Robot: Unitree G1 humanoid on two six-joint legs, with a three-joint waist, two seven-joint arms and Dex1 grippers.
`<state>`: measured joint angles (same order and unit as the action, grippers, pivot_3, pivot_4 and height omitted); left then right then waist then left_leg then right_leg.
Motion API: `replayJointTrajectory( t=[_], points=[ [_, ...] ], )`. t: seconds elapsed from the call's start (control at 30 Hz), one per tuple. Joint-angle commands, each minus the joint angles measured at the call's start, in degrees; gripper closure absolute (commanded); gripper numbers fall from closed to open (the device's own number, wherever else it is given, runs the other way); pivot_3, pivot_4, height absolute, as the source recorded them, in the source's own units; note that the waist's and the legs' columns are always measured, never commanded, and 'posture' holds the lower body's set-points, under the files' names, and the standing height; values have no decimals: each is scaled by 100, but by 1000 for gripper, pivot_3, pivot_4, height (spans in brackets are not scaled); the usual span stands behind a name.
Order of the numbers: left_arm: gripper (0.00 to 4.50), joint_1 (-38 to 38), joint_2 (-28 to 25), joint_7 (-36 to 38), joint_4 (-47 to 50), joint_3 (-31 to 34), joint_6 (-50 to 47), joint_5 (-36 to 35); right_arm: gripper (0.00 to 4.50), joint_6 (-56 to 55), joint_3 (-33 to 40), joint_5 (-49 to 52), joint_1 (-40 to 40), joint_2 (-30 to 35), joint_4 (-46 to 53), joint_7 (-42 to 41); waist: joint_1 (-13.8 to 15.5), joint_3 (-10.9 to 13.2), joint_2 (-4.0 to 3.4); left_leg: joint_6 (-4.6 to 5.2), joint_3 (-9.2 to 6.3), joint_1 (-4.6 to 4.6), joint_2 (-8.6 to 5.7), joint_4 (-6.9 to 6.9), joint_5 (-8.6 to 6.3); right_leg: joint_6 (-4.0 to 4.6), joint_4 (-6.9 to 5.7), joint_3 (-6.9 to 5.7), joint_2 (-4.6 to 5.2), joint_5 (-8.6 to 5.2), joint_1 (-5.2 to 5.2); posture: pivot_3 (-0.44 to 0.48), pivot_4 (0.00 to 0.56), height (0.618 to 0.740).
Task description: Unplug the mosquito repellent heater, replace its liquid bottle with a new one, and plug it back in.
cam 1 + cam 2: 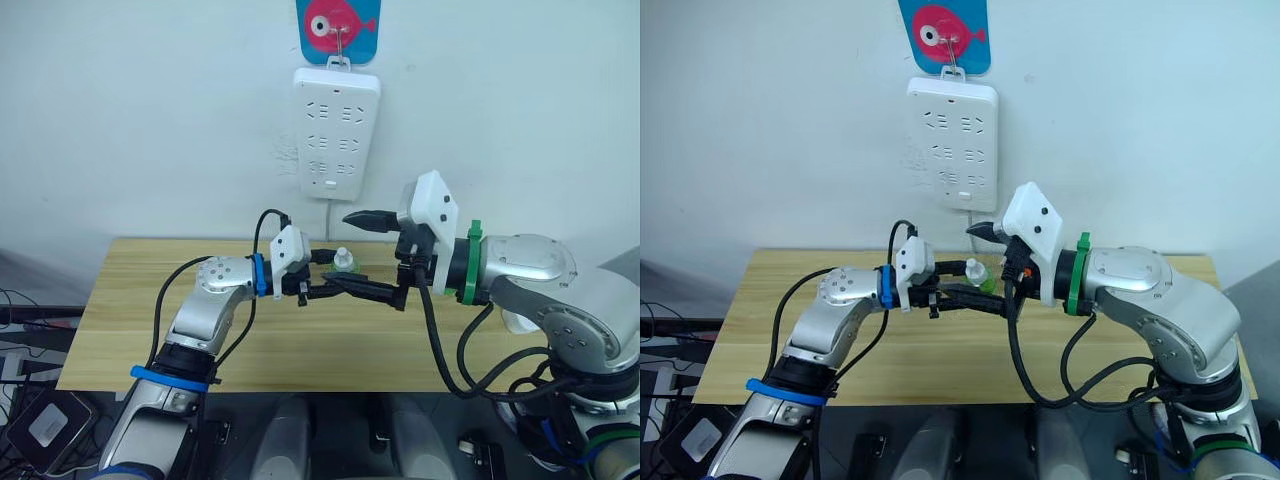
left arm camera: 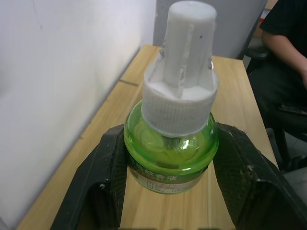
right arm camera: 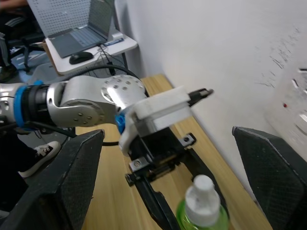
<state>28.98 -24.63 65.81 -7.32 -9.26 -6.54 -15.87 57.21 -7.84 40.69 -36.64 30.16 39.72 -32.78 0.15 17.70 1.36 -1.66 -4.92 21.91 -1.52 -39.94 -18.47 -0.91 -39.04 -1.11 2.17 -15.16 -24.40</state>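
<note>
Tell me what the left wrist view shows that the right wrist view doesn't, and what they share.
Left wrist view: the new one's printed label, its ribbed white cap close up, the left gripper jaws closed against both sides of it, and a seated person in black.

Right wrist view: the left arm from outside, a laptop and mouse on a side desk, and the right gripper with jaws spread wide.

Both: the green white-capped bottle, the wooden table and the white wall.
</note>
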Motion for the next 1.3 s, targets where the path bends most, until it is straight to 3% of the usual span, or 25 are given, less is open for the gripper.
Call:
replayJointTrajectory(
  t=[0.03, 0.37, 0.73, 0.87, 1.0, 1.3],
  points=[
    [2266, 53, 39, 75, 223, 15, 85, -132, 0, -604, -303, -393, 147, -35, -223, -187, -8, 0, 0, 0, 1, 0, 0, 0, 0, 0, 0, 0, 0, 0, 0, 78, 258, 740],
    [2266, 79, 7, 161, 234, 30, 78, -119, 0, -2169, -468, -1312, 800, 37, -1334, -838, -8, 0, 1, 0, 2, 0, 0, -2, 0, 0, 0, 0, 0, 0, 0, 81, 259, 740],
    [2266, 134, 47, 179, 204, 8, 86, -121, 0, -2452, -504, -1540, 954, -49, -1397, -1081, -8, 0, 1, -1, 3, -1, 0, -4, 0, 0, -1, 1, 0, 0, 0, 78, 260, 740],
    [2266, 105, 60, 168, 250, -8, 66, -125, 0, -2944, -609, -1770, 873, -278, -2165, -1312, -9, -1, 2, -1, 5, -1, 1, -5, 0, 0, 0, 1, 0, 0, 0, 80, 259, 740],
    [2266, 116, 78, 162, 255, -10, 49, -125, 0, -4107, -850, -2333, 1123, -469, -3318, -1622, -15, -4, 7, -1, 5, -2, 0, -5, 0, 0, -1, 1, 0, 0, 1, 82, 259, 740],
    [2266, 93, 70, 169, 228, 7, 68, -98, 2989, -5201, -688, -2404, 1465, -549, -3976, -2073, -14, -4, 7, -1, 8, -5, 1, -8, 1, -1, -2, 1, 0, 1, 2, 85, 261, 740]
  ],
)
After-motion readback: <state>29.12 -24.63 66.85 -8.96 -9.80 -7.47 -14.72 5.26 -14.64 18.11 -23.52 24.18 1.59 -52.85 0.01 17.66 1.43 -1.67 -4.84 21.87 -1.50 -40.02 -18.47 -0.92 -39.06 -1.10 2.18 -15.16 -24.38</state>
